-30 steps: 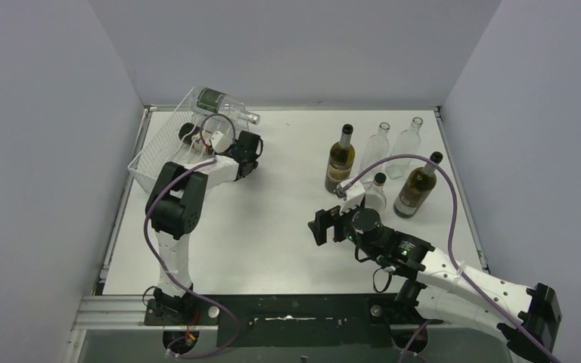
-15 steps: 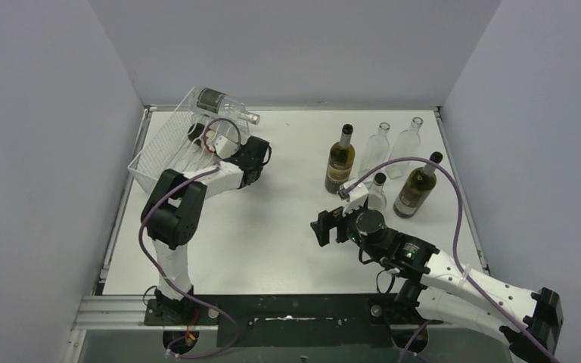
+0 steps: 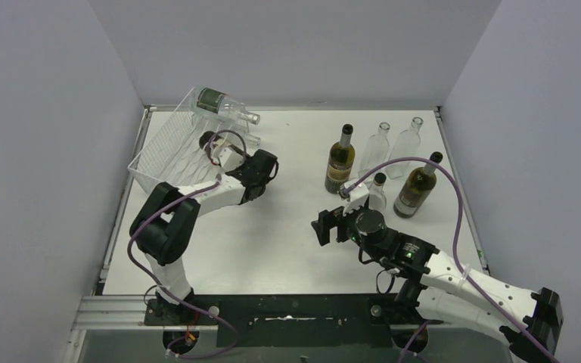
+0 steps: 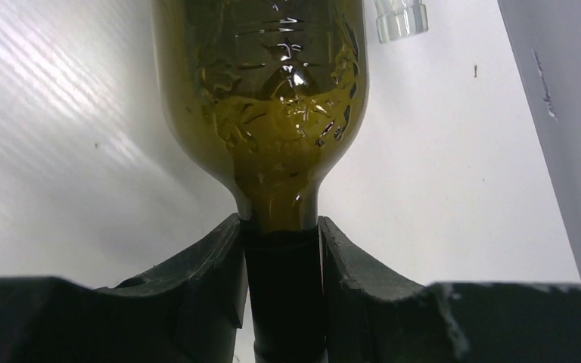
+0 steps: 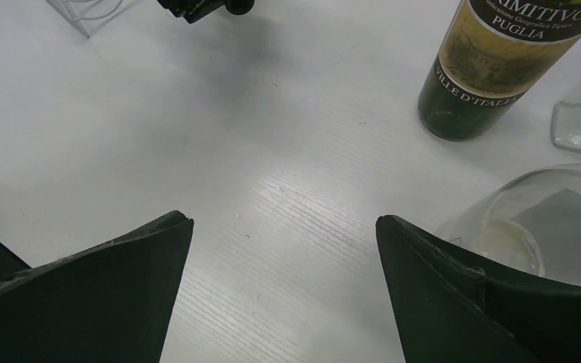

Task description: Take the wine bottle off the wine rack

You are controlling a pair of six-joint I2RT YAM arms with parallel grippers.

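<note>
A: Starting at the left: looking at the wine rack (image 3: 163, 147), sitting sloped in the far-left corner of the table (image 3: 272, 257), and noticing a clear bottle (image 3: 225, 103) lying across its top edge

B: Finding the wine bottle (image 4: 261, 91) just right of that, lying on its side at the rack's right edge, base toward the rack; not managing to tell whether resting in a cradle or hanging clear of it

A: Pinching it by the neck with the left gripper (image 4: 281, 253), pressing both fingers (image 4: 215, 265) against the dark neck just past the shoulder

B: Judging the step in hand, then: drawing the bottle out of the rack. Advising pulling straight along the bottle's own axis, not twisting, and lifting slightly to avoid dragging the rack along

A: Agreeing. Also worrying about the weight hanging far from the grip: recommending going slowly, clamping firmly, and steering clear of that clear bottle nearby

B: Moving rightward: seeing the right gripper (image 3: 324, 225) hovering over the table, spreading its jaws wide, carrying nothing

A: And beyond it, spotting five standing bottles (image 3: 340, 159) clustering at the far right, well apart from the rack. Suggesting setting the wine bottle down around the middle of the table, short of that cluster
</note>
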